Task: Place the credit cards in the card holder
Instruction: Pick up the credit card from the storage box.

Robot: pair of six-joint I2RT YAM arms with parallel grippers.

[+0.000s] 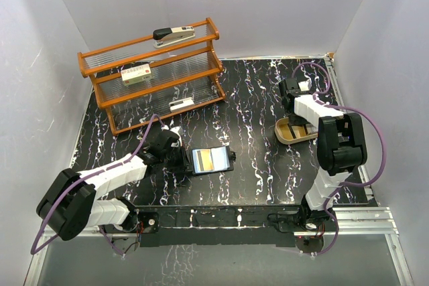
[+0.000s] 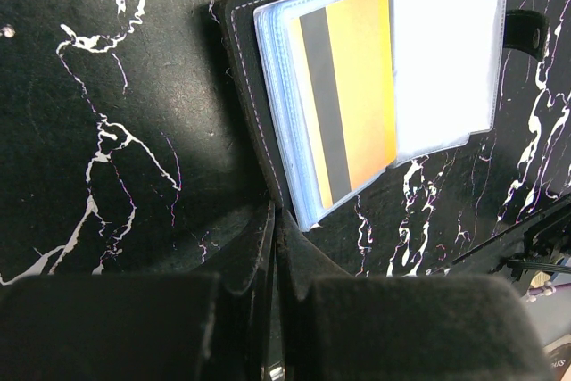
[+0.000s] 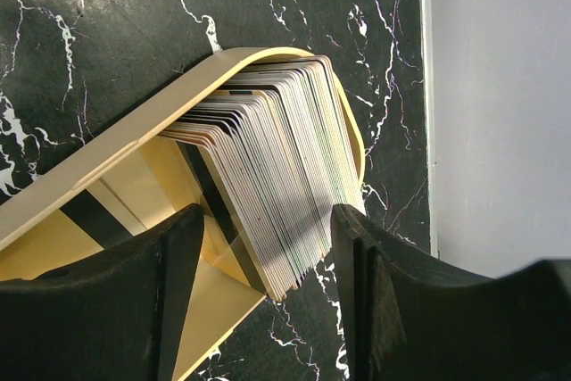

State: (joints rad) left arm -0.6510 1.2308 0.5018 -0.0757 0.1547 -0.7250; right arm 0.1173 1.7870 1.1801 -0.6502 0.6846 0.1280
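The card holder (image 1: 213,160) lies open on the black marble table, clear sleeves up. An orange credit card (image 2: 352,95) with a dark stripe sits in its left sleeve. My left gripper (image 2: 275,220) is shut on the near corner of the holder's black cover (image 2: 245,86); in the top view it (image 1: 184,157) is at the holder's left edge. My right gripper (image 3: 268,260) is open, its fingers on either side of a leaning stack of several credit cards (image 3: 272,158) in a tan tray (image 3: 134,140). In the top view it (image 1: 297,122) is over that tray (image 1: 287,136).
An orange wire shelf rack (image 1: 157,75) stands at the back left with a stapler (image 1: 174,34) on top and white items on its lower shelves. A white wall (image 3: 500,104) runs close beside the tray on the right.
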